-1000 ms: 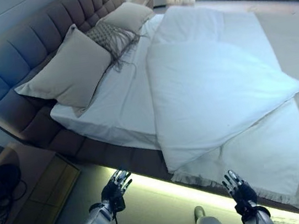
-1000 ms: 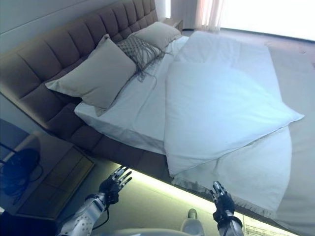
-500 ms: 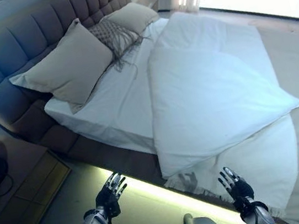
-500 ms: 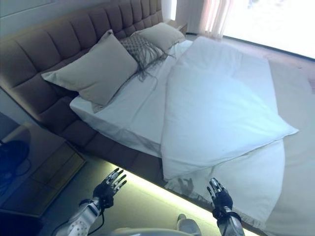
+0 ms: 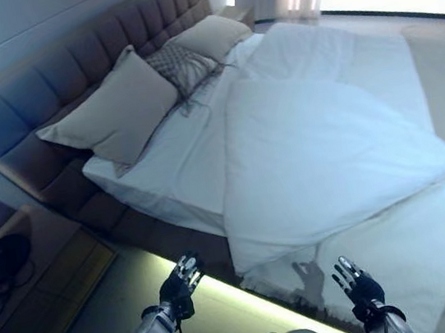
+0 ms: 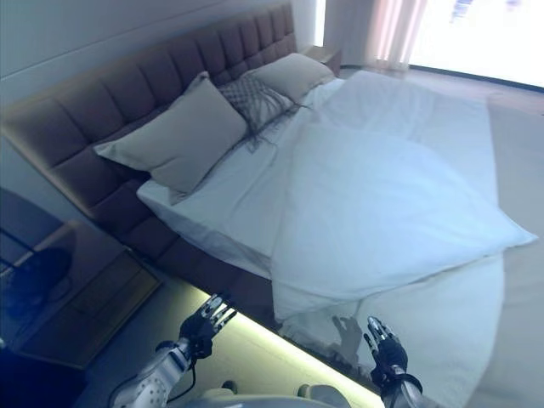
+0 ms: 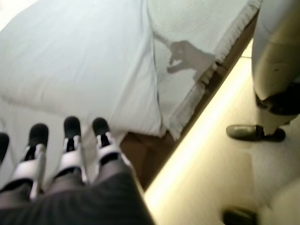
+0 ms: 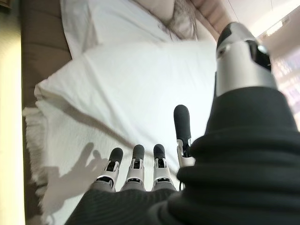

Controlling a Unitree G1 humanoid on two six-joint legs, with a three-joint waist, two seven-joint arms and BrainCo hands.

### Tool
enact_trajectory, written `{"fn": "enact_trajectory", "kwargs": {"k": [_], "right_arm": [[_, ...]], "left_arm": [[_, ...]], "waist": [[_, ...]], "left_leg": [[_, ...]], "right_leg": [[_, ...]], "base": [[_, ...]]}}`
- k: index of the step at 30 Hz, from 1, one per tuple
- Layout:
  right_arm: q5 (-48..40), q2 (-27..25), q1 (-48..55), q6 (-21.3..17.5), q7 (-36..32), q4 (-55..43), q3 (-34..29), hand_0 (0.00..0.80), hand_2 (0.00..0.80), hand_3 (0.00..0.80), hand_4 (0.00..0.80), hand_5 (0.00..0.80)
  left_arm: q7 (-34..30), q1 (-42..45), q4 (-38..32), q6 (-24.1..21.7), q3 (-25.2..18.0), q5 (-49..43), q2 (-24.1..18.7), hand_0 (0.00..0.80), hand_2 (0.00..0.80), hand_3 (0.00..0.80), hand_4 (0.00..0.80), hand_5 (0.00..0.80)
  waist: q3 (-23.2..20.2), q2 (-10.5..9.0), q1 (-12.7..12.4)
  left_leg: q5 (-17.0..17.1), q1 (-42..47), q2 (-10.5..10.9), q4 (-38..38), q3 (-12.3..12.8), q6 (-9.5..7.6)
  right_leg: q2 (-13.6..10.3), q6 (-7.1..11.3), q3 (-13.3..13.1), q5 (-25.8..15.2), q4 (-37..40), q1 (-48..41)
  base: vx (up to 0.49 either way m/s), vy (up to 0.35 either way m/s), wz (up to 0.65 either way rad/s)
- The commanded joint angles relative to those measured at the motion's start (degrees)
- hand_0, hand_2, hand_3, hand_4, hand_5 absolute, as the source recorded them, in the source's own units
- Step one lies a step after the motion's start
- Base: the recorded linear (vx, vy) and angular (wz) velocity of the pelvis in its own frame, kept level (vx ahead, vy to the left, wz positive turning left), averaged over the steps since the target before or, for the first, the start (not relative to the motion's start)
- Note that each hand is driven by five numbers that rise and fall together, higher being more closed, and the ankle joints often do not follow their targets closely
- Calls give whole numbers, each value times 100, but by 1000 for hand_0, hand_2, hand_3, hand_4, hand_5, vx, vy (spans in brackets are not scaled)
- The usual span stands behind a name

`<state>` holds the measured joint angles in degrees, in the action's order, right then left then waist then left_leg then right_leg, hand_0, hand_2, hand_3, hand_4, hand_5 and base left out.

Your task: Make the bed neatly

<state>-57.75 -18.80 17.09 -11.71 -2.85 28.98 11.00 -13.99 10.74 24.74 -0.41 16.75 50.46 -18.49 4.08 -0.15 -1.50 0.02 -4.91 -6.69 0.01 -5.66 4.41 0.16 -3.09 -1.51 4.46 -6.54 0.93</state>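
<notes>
The bed has a brown tufted headboard [image 5: 98, 47] and a white sheet [image 5: 175, 152]. A white duvet [image 5: 328, 152] lies folded back across the middle, its near corner over a fringed white blanket [image 5: 394, 262] that hangs over the bed's near side. Two beige pillows [image 5: 111, 112] [image 5: 216, 35] and a patterned cushion [image 5: 181, 60] lean at the headboard. My left hand [image 5: 181, 284] is open, low beside the bed frame. My right hand [image 5: 357, 287] is open, just before the blanket's fringe [image 8: 33, 140].
A wooden nightstand [image 5: 35, 276] with a dark object [image 5: 0, 264] on it stands at the left. A lit strip [image 5: 250, 303] runs under the bed's near edge. My leg and dark foot [image 7: 255, 132] stand on the floor beside the bed.
The camera has shifted, so the whole picture has moved. Both hands stay open and low in front of the bed; the right hand's shadow now falls on the blanket.
</notes>
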Motion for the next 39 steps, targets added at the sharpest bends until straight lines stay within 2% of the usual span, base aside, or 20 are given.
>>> {"fn": "enact_trajectory", "kwargs": {"k": [1, 6, 7, 9, 10, 11, 12, 13, 14, 15, 17, 19, 20, 21, 25, 28, 30, 33, 35, 39], "right_arm": [[-182, 47, -26, -394, -168, -475, 66, 0, 0, 0, 0, 0], [-95, 167, -77, -523, -166, -399, 232, 0, 0, 0, 0, 0], [-87, 170, -99, -530, -148, -414, 257, 0, 0, 0, 0, 0], [-109, 129, -176, -556, -7, -445, 428, 0, 0, 0, 0, 0], [-110, 147, -197, -506, 118, -454, 470, 0, 0, 0, 0, 0], [-152, 191, -160, -398, 196, -521, 367, 0, 0, 0, 0, 0], [-150, 270, -89, -327, 178, -599, 287, 0, 0, 0, 0, 0], [-108, 325, -62, -351, 188, -603, 314, 0, 0, 0, 0, 0], [-35, 379, -18, -439, 191, -618, 367, 0, 0, 0, 0, 0], [87, 448, -10, -517, 88, -652, 369, 0, 0, 0, 0, 0], [192, 512, 40, -579, 46, -771, 321, 0, 0, 0, 0, 0], [195, 537, 14, -574, 182, -801, 287, 0, 0, 0, 0, 0], [213, 542, -8, -576, 225, -796, 286, 0, 0, 0, 0, 0], [234, 557, -45, -602, 253, -779, 295, 0, 0, 0, 0, 0], [122, 517, -170, -653, 130, -722, 254, 0, 0, 0, 0, 0], [36, 458, -279, -499, 4, -531, 82, 0, 0, 0, 0, 0], [-36, 456, -318, -390, -88, -398, -61, 0, 0, 0, 0, 0], [-35, 536, -412, -312, -108, -257, -190, 0, 0, 0, 0, 0], [-29, 546, -451, -290, -107, -232, -181, 0, 0, 0, 0, 0], [-3, 546, -593, -349, -44, -182, -79, 0, 0, 0, 0, 0]], "left_arm": [[-84, -70, -104, -321, -389, -171, -20, 0, 0, 0, 0, 0], [-135, -15, 3, -331, -514, -262, -38, 0, 0, 0, 0, 0], [-139, -42, 20, -326, -524, -254, -46, 0, 0, 0, 0, 0], [-59, -92, -1, -339, -532, -192, -77, 0, 0, 0, 0, 0], [69, -111, -8, -338, -546, -201, -64, 0, 0, 0, 0, 0], [60, -152, 64, -346, -553, -247, -81, 0, 0, 0, 0, 0], [-38, -173, 24, -337, -565, -316, -137, 0, 0, 0, 0, 0], [-19, -177, -45, -325, -553, -346, -174, 0, 0, 0, 0, 0], [-28, -124, -138, -320, -537, -337, -204, 0, 0, 0, 0, 0], [-140, -103, -176, -325, -558, -311, -210, 0, 0, 0, 0, 0], [-185, -141, -206, -386, -530, -428, -248, 0, 0, 0, 0, 0], [-71, -276, -206, -362, -428, -435, -286, 0, 0, 0, 0, 0], [-27, -314, -213, -340, -425, -463, -284, 0, 0, 0, 0, 0], [58, -360, -260, -267, -424, -452, -298, 0, 0, 0, 0, 0], [110, -322, -353, -229, -490, -440, -324, 0, 0, 0, 0, 0], [96, -364, -189, -260, -587, -352, -312, 0, 0, 0, 0, 0], [104, -308, -286, -195, -679, -316, -299, 0, 0, 0, 0, 0], [180, -249, -350, -120, -785, -318, -294, 0, 0, 0, 0, 0], [195, -247, -301, -157, -809, -320, -292, 0, 0, 0, 0, 0], [147, -179, -254, -242, -869, -391, -258, 0, 0, 0, 0, 0]], "waist": [[29, 119, -134], [35, 228, -383], [54, 221, -398], [74, 178, -409], [61, 187, -421], [52, 130, -382], [-3, 54, -401], [-38, 3, -431], [-90, 3, -452], [-129, 72, -434], [-166, 163, -389], [-171, 226, -305], [-184, 265, -298], [-150, 233, -270], [-81, 118, -218], [-71, -9, -65], [-131, -72, -70], [-209, -144, -180], [-239, -174, -226], [-295, -204, -390]], "left_leg": [[1560, -500, -64, -494, -237, 223], [1542, -869, 204, -476, -337, 194], [1452, -864, 241, -369, -309, 167], [975, -830, 346, -24, -174, 86], [997, -794, 373, 15, -175, 67], [844, -905, 493, 512, -135, -19], [749, -918, 632, 639, -77, -203], [722, -843, 727, 569, -71, -327], [703, -655, 829, 444, 5, -473], [671, -461, 883, 343, 102, -576], [609, -295, 1008, 256, 158, -717], [431, -91, 1191, 300, 107, -836], [404, -55, 1186, 307, 103, -853], [346, 78, 1255, 319, 140, -866], [199, 401, 1217, 264, 271, -781], [-14, 577, 1172, 269, 348, -705], [-63, 598, 1139, 250, 276, -668], [-58, 573, 1081, 227, 152, -649], [-60, 559, 1044, 225, 107, -671], [-13, 529, 993, 172, 83, -711]], "right_leg": [[-215, 572, 378, -7, 260, -549], [-339, 612, 372, 386, 85, -952], [-401, 650, 360, 424, 24, -989], [-665, 785, 320, 530, -273, -988], [-796, 837, 383, 573, -440, -976], [-984, 934, 359, 452, -678, -952], [-1211, 1120, 382, -8, -1095, -889], [-1337, 1194, 387, -293, -1324, -797], [-1541, 1250, 402, -769, -1920, -578], [-1628, 1211, 406, -1013, -2463, -316], [-1669, 1113, 356, -1176, -3098, 12], [-1609, 949, 360, -1111, -3666, 419], [-1556, 893, 391, -1113, -3670, 500], [-1559, 861, 565, -1033, -3456, 602], [-1510, 900, 963, -1191, -1707, 593], [-1425, 1008, 721, -1319, -634, 512], [-1382, 1092, 528, -1350, -359, 369], [-1379, 1165, 502, -1384, -436, 240], [-1356, 1163, 533, -1316, -573, 238], [-1237, 1091, 798, -1028, -718, 186]], "base": [[369, 98, -21], [397, 137, -29], [357, 173, -69], [440, 236, -70], [474, 265, -43], [468, 255, -34], [391, 212, -20], [401, 255, -14], [392, 312, -12], [394, 337, -29], [336, 272, -22], [274, 213, -5], [268, 148, 6], [223, 41, 16], [227, -75, 6], [185, -95, -11], [143, -77, 12], [95, -91, 16], [56, -84, 8], [8, -133, 9]]}}
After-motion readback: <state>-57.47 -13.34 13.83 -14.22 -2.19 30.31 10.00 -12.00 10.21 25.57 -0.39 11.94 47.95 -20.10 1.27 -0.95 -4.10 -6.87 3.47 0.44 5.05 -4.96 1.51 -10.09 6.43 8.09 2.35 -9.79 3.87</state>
